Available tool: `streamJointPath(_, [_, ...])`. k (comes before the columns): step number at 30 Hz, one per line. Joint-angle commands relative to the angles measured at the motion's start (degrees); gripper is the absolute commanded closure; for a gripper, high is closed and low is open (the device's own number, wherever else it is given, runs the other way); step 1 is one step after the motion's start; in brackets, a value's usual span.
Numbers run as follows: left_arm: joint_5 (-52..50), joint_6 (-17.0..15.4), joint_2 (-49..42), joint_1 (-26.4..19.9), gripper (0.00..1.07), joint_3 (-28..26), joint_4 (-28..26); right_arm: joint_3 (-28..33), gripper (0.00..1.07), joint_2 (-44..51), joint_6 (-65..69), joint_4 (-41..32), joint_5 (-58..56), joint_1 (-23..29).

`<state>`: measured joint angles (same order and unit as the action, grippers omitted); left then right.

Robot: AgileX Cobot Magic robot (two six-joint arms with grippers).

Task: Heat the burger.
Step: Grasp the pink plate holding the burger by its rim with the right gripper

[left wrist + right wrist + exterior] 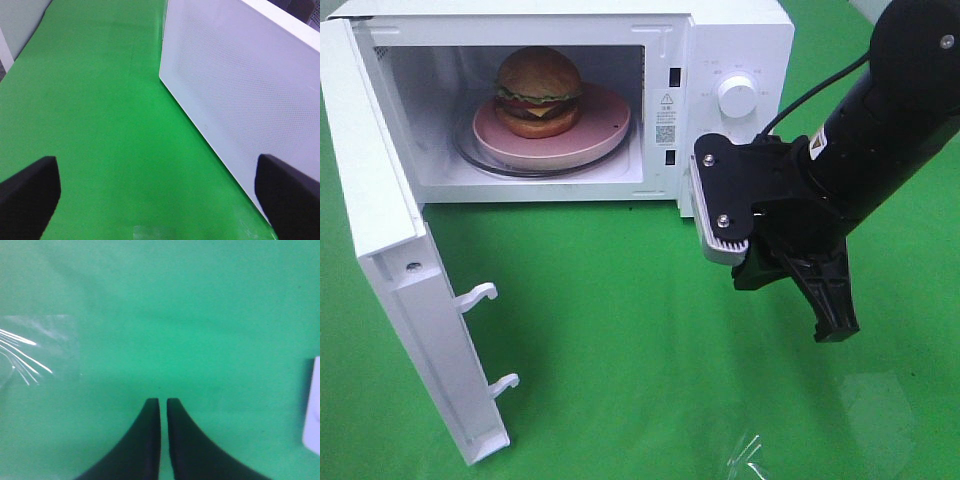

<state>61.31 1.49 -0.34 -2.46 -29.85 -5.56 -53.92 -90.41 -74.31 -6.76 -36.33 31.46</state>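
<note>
Item 1: the burger (539,90). I see it upright on the pink plate (605,130), which lies on the glass turntable (470,152) inside the microwave (740,40).

Item 2: microwave door (390,250), swung wide open on the left side of the high view, latch hooks facing out.

Item 3: right gripper (163,402). I read its jaws as nearly pressed together, only a thin slit between them and nothing in it. It hangs over the green desk (620,300) in front of the control dial (736,95).

Item 4: left gripper (155,165), jaws spread wide and empty, above the desk beside a white dotted panel (240,90).

Item 5: a clear plastic scrap (745,455) on the desk near the front edge.
</note>
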Motion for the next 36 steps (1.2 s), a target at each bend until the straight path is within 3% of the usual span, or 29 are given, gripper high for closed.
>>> streamJointPath(1, [-0.1, -0.1, -0.2, -0.1, 0.09, 0.2, -0.1, -0.6, 0.94, 0.4, -10.8, 0.2, 2.3, -0.1])
streamJointPath(10, [-0.1, -0.1, -0.2, -0.1, 0.09, 0.2, -0.1, -0.6, 0.93, 0.4, -17.6, 3.0, 5.5, 0.5])
streamJointPath(13, [-0.1, -0.1, -0.2, -0.1, 0.09, 0.2, -0.1, -0.6, 0.85, 0.4, -15.7, 4.6, 9.2, 2.3])
streamJointPath(14, [-0.1, -0.1, -0.2, -0.1, 0.09, 0.2, -0.1, -0.6, 0.73, 0.4, -11.5, 4.6, 11.8, 3.3])
streamJointPath(15, [-0.1, -0.1, -0.2, -0.1, 0.09, 0.2, -0.1, -0.6, 0.73, 0.4, -11.5, 4.6, 11.8, 3.3])
streamJointPath(16, [-0.1, -0.1, -0.2, -0.1, 0.09, 0.2, -0.1, -0.6, 0.56, 0.4, -6.8, 5.7, 13.5, 4.1])
streamJointPath(17, [-0.1, -0.1, -0.2, -0.1, 0.09, 0.2, -0.1, -0.6, 0.56, 0.4, -6.8, 5.7, 13.5, 4.1])
streamJointPath(18, [-0.1, -0.1, -0.2, -0.1, 0.09, 0.2, -0.1, -0.6, 0.39, 0.3, -3.6, 8.1, 13.6, 4.8])
streamJointPath(19, [-0.1, -0.1, -0.2, -0.1, 0.09, 0.2, -0.1, -0.6, 0.39, 0.3, -3.6, 8.1, 13.6, 4.8])
streamJointPath(20, [-0.1, -0.1, -0.2, -0.1, 0.09, 0.2, -0.1, -0.9, 0.22, 0.1, -1.4, 10.9, 13.2, 5.3])
streamJointPath(21, [-0.1, -0.1, -0.2, -0.1, 0.09, 0.2, -0.1, -0.9, 0.22, 0.1, -1.4, 10.9, 13.2, 5.3])
streamJointPath(23, [-0.1, -0.1, -0.2, -0.1, 0.09, 0.2, -0.1, -2.0, 0.07, -0.7, 0.8, 14.6, 13.1, 5.3])
streamJointPath(36, [-0.1, -0.1, -0.2, -0.1, 0.09, 0.2, -0.1, -12.0, 0.1, -10.0, 5.5, 19.7, 13.8, 8.2])
